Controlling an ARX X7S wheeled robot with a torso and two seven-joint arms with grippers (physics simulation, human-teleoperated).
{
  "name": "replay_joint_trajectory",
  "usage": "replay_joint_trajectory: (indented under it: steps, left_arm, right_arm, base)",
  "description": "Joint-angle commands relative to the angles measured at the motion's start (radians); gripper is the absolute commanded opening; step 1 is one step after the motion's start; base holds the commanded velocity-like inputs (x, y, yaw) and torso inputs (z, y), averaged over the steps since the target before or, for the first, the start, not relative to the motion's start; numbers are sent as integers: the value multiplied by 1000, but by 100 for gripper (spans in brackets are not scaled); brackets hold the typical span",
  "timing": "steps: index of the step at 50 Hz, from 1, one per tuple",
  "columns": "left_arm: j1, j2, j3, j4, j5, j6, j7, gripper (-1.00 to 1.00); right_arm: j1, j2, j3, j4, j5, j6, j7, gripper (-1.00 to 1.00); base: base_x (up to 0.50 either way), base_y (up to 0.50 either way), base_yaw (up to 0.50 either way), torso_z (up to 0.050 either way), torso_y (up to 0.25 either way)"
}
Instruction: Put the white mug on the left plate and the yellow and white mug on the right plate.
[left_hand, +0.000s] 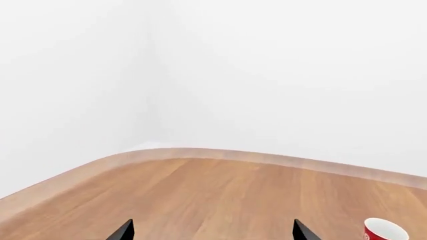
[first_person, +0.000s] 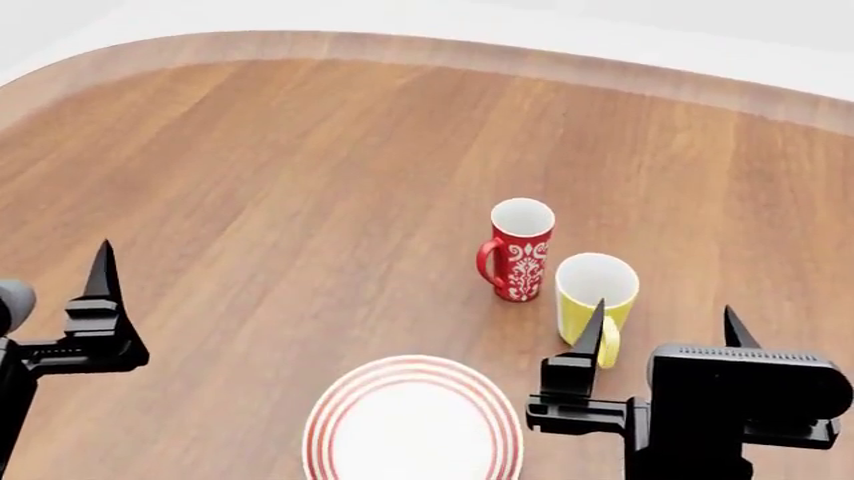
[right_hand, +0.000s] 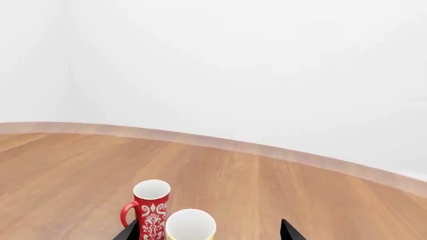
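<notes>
Ahead, bare table (first_person: 267, 180) to rim.

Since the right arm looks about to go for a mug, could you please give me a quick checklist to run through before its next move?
1. Right gripper open: ok, its fingertips stand apart and nothing is between them.
2. Yellow and white mug upright and reachable: ok, it stands just ahead of the right gripper, handle toward the robot.
3. Room around it: not ok, the red mug stands close beside it.
4. Plate free: ok, nothing lies on it.
5. Second plate and white mug located: cannot tell, neither is in any view.
6. Left gripper free: ok, open over bare table.
</notes>
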Motion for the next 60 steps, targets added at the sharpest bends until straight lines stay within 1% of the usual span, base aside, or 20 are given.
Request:
replay_joint_trajectory:
  steps: [1,5,6,8,10,13,16,22,31,34,37,38,39,40,43,44,46,49,52,60]
  left_arm:
    - [70,16,-47,5,-41,32,-5,100]
    - [183,42,-67,-62,-27,157,8,100]
    - [219,47,-59,-98,-10,206,21,100]
    - [255,46,-38,-134,16,249,35,100]
    - [279,49,-35,-137,19,276,40,100]
    - [320,34,-22,-85,68,345,36,100]
    - [345,26,-15,-32,83,363,29,100]
    - [342,22,-11,-42,79,355,27,100]
    - [355,16,-39,23,48,354,9,100]
    - [353,8,-46,77,43,336,-6,100]
    - [309,-11,-68,177,-27,212,-28,100]
    - [271,-9,-106,237,-94,147,-54,100]
    - [248,-10,-116,257,-115,119,-68,100]
    - [190,-3,-138,274,-159,57,-104,100]
    - [84,10,-200,280,-272,-44,-158,100]
    - [28,21,-251,274,-343,-83,-191,100]
    - [12,10,-266,289,-348,-77,-193,100]
    - [46,12,-298,288,-364,-39,-165,100]
    - [35,6,-323,276,-376,-44,-178,100]
    - [43,-20,-341,299,-389,-47,-177,100]
  right_arm:
    - [-62,23,-13,-31,23,-26,-38,100]
    - [-161,52,-3,-64,43,-60,-70,100]
    - [-197,70,-5,-96,32,-62,-70,100]
    - [-247,89,1,-145,48,-73,-91,100]
    - [-286,104,-1,-185,43,-79,-94,100]
    - [-327,131,-11,-240,43,-73,-111,100]
    - [-343,143,3,-264,62,-63,-118,100]
    - [-380,194,5,-336,79,-23,-147,100]
    - [-447,236,54,-394,119,-15,-168,100]
    - [-460,246,62,-404,128,-13,-173,100]
    - [-445,253,62,-417,134,17,-168,100]
    - [-432,260,60,-433,135,44,-163,100]
    - [-427,264,60,-444,138,57,-161,100]
    - [-420,272,60,-465,142,78,-159,100]
    - [-408,281,64,-490,155,109,-156,100]
    - [-405,285,71,-500,171,119,-163,100]
    - [-402,295,73,-514,179,132,-168,100]
    - [-402,309,75,-525,186,145,-174,100]
    - [-409,324,73,-534,201,156,-192,100]
    - [-494,366,43,-541,174,93,-244,100]
  base:
    - [0,0,0,0,0]
    - [0,0,0,0,0]
    - [0,0,0,0,0]
    - [0,0,0,0,0]
    - [0,0,0,0,0]
    - [0,0,0,0,0]
    - [0,0,0,0,0]
    - [0,0,0,0,0]
    - [0,0,0,0,0]
    - [0,0,0,0,0]
    - [0,0,0,0,0]
    - [0,0,0,0,0]
    - [0,0,0,0,0]
    - [0,0,0,0,0]
    - [0,0,0,0,0]
    - [0,0,0,0,0]
    - [0,0,0,0,0]
    - [0,0,0,0,0]
    - [0,0,0,0,0]
    - [0,0,0,0,0]
